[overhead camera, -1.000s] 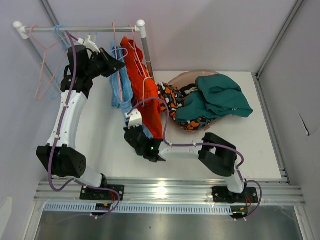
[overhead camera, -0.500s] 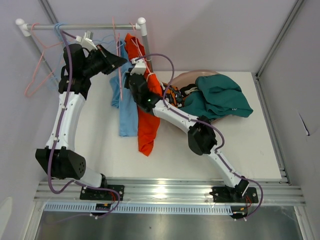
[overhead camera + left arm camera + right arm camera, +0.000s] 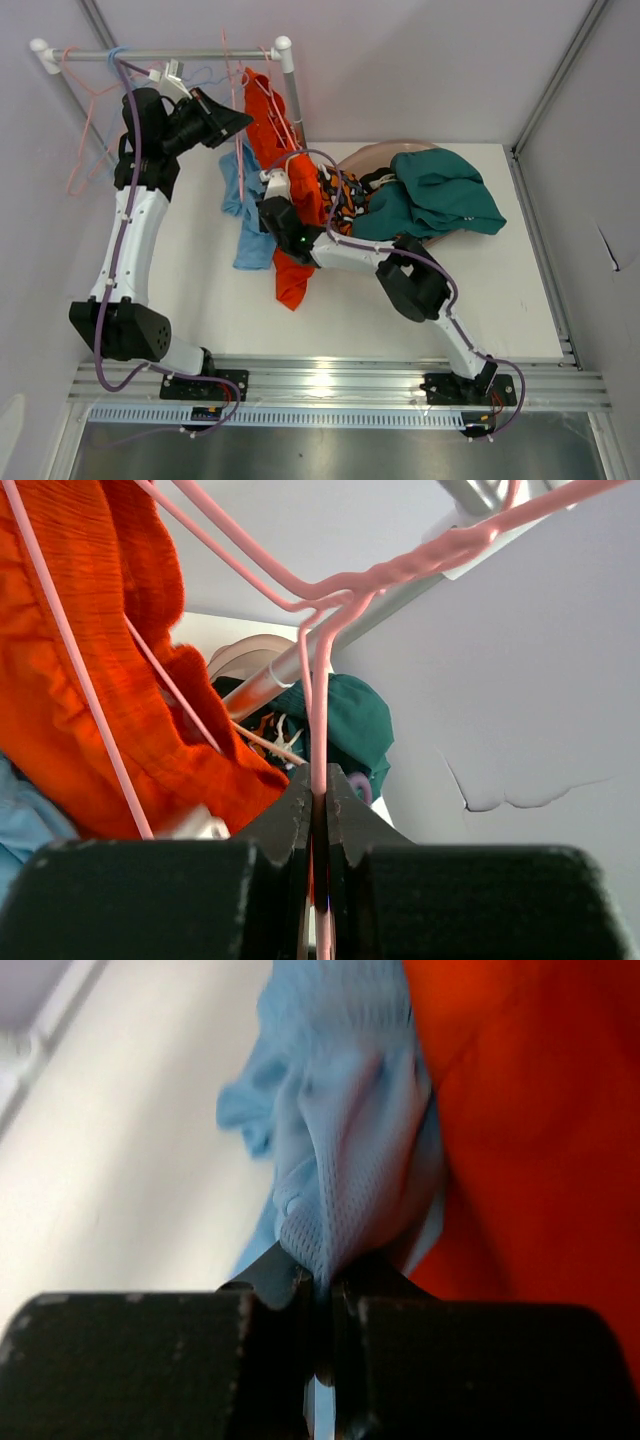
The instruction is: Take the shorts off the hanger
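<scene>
pale walls [image 3: 430, 70], white table [image 3: 520, 290] — teal shorts [image 3: 440, 195] top basket [image 3: 362, 153].

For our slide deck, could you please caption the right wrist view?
Right claw shut on a fold of the light blue shorts, with the orange shorts alongside.

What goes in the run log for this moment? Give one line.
left pincer: shut on pink hanger | right pincer: shut on light blue shorts | orange shorts: beside them
</scene>
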